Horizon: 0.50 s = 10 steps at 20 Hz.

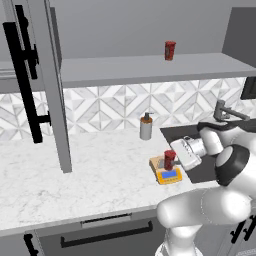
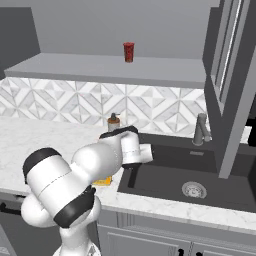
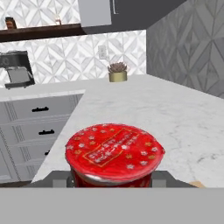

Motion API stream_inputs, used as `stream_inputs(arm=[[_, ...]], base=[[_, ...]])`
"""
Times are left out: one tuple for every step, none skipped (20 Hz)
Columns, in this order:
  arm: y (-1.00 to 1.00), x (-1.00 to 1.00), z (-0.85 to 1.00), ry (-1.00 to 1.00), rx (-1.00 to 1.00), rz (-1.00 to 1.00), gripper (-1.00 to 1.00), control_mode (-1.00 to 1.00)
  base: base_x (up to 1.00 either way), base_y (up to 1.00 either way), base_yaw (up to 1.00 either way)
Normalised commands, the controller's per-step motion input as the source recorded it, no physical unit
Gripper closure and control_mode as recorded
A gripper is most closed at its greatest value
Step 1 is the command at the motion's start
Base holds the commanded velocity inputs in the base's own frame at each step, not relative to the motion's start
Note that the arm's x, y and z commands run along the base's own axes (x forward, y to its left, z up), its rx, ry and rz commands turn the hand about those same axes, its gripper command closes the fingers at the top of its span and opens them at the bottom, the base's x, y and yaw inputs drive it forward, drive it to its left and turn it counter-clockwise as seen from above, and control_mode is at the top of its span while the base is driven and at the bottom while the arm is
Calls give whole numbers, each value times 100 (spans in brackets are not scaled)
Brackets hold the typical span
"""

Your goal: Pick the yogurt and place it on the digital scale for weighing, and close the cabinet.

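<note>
The yogurt (image 1: 169, 158) is a small red cup held upright just above the tan platform of the yellow digital scale (image 1: 168, 174), near the counter's front edge by the sink. My gripper (image 1: 173, 160) reaches in from the right and is shut on the yogurt. In the hand view the cup's red starred lid (image 3: 114, 150) sits between my dark fingertips (image 3: 59, 179). The arm hides most of the scale (image 2: 102, 181) in the right base view. The cabinet door (image 1: 50, 85) with its black bar handle (image 1: 22, 75) stands swung open at the left.
A second red cup (image 1: 170, 50) stands on the open cabinet shelf (image 1: 150, 67). A grey soap dispenser (image 1: 146, 127) is behind the scale. The dark sink (image 2: 185, 175) and faucet (image 2: 201, 129) lie to the right. Another open cabinet door (image 2: 230, 90) hangs over the sink.
</note>
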Motion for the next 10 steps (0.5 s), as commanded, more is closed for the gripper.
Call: stream_inputs(arm=[[0,10,1,0,0,0,100,-100],[0,11,9,0,0,0,100,-100],[0,17,9,0,0,1,100,-100],[0,21,9,0,0,0,100,-100],[0,24,0,0,0,0,100,-100],[0,29,0,0,0,0,100,-100],[0,35,0,0,0,3,100,-100],[0,34,0,0,0,3,100,-100],[0,30,0,0,0,3,100,-100],[0,26,0,0,0,3,100,-100]], base=[[0,0,0],[0,0,0],[0,0,0],[0,0,0],[0,0,0],[0,0,0],[0,0,0],[0,0,0],[0,0,0],[0,0,0]])
